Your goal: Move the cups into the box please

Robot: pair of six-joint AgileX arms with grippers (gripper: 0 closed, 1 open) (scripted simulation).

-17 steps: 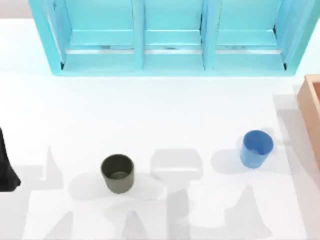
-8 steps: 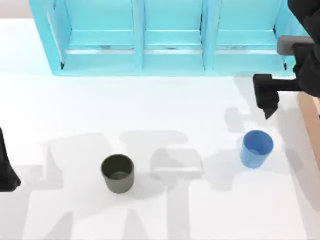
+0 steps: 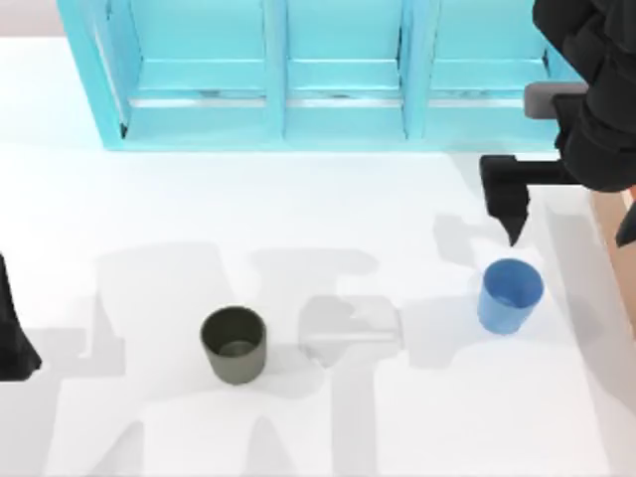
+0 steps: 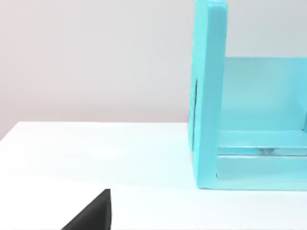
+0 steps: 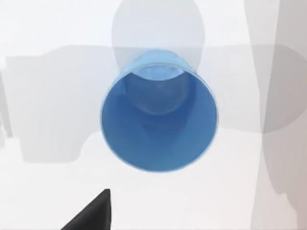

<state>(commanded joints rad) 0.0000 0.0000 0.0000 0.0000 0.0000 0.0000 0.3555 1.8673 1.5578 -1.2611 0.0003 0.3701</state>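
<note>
— Where are the cups?
— The blue cup (image 3: pixel 510 294) stands upright on the white desk (image 3: pixel 328 229) toward the right, near the orange-brown box (image 3: pixel 618 224) at the right edge. The green cup (image 3: pixel 235 344) stands well apart, left of middle.
— And the right gripper (image 3: pixel 566 229)?
— Just behind the blue cup, above the desk, not touching it. Whether it is released or clenched, I cannot tell.
— The left one?
— The left arm (image 3: pixel 12 333) is parked at the desk's left edge, the blue shelf (image 3: pixel 338 75) at the back.
</note>
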